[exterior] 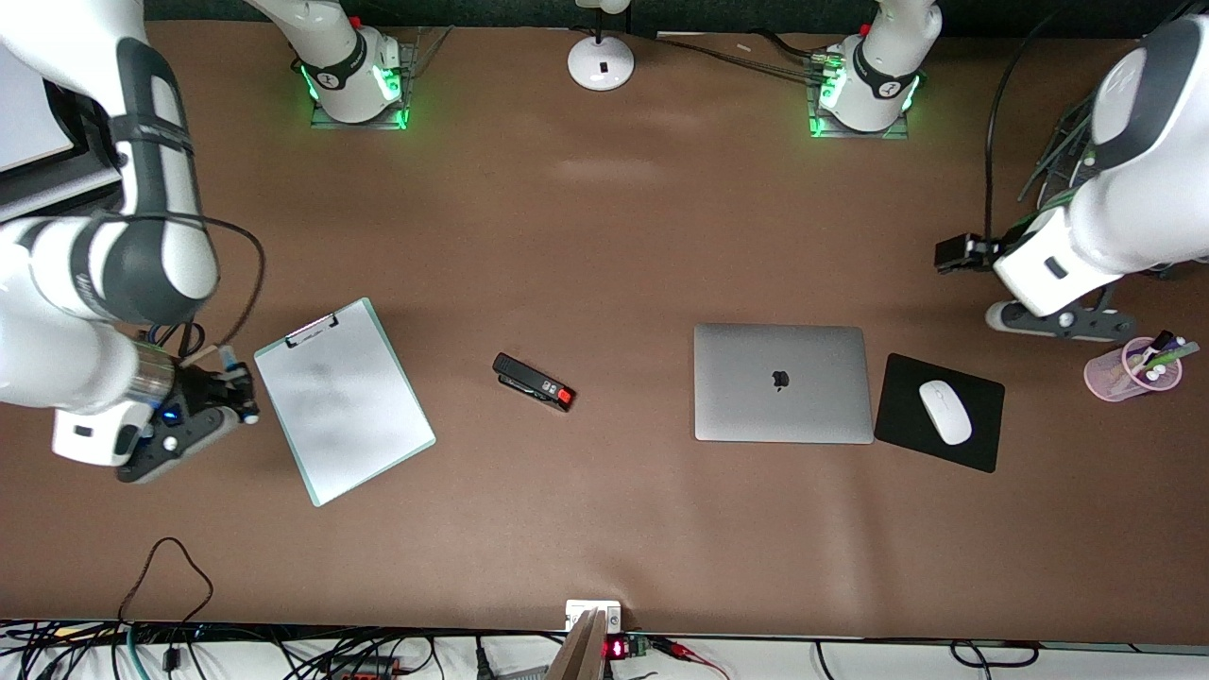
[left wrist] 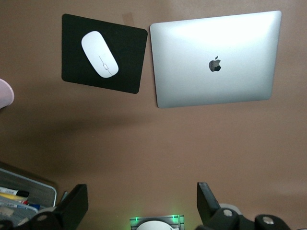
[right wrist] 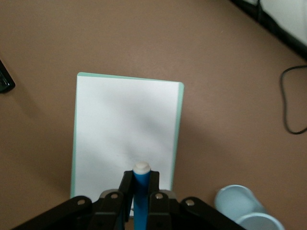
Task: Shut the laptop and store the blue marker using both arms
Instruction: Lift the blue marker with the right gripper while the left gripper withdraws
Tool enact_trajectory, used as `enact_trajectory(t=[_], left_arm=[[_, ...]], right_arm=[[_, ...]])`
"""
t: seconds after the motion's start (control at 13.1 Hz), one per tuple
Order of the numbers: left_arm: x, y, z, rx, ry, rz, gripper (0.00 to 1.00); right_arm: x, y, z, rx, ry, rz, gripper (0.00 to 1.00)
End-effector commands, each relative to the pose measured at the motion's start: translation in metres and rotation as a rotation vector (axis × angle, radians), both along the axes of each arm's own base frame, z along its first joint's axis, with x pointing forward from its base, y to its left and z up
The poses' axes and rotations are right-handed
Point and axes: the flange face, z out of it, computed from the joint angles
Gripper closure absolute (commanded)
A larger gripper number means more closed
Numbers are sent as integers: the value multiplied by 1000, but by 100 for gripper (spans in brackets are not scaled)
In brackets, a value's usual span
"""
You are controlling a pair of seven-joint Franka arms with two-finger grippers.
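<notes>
Pinching the blue marker (right wrist: 141, 191), the right gripper (exterior: 229, 389) hovers beside a clipboard (exterior: 343, 399). Left gripper (left wrist: 142, 203) hangs spread wide above the table near a pink cup (exterior: 1132, 370). Closed laptop (exterior: 782, 382) lies between a mouse pad (exterior: 907, 439) and a stapler (exterior: 533, 382).

Open brown table (exterior: 604, 236): you can pass between bases and objects.
Obstacles in a row: clipboard (exterior: 342, 400), stapler (exterior: 534, 382), closed laptop (exterior: 782, 382), mouse pad (exterior: 982, 444), pink cup (exterior: 1124, 373).

Brown table (exterior: 604, 236) carries clipboard (exterior: 345, 399), stapler (exterior: 534, 382), laptop (exterior: 782, 382), mouse pad (exterior: 907, 434).
</notes>
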Motion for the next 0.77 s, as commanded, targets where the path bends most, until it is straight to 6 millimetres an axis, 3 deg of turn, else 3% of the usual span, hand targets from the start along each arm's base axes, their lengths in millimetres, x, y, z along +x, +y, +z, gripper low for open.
enact_trajectory(t=[0.0,0.08,0.23,0.38,0.46,0.54,0.69], left_arm=[[-8,3,18,-31,-12,-24,0],[-6,7,16,-39,-7,-19,0],[-2,21,15,-40,-12,4,0],[5,29,15,-52,-57,25,0],[3,35,21,-41,-80,37,0],[-4,28,23,-13,-90,28,0],[-14,41,32,14,-157,58,0]], right_arm=[[-7,-37,43,-12,-45,140,100],[-9,-49,60,-9,-74,189,100],[-14,-54,88,-12,-128,281,100],[-15,-61,95,33,-162,343,100],[-16,-73,95,68,-179,369,100],[-17,-90,96,110,-207,399,100],[-19,-117,93,168,-241,423,100]])
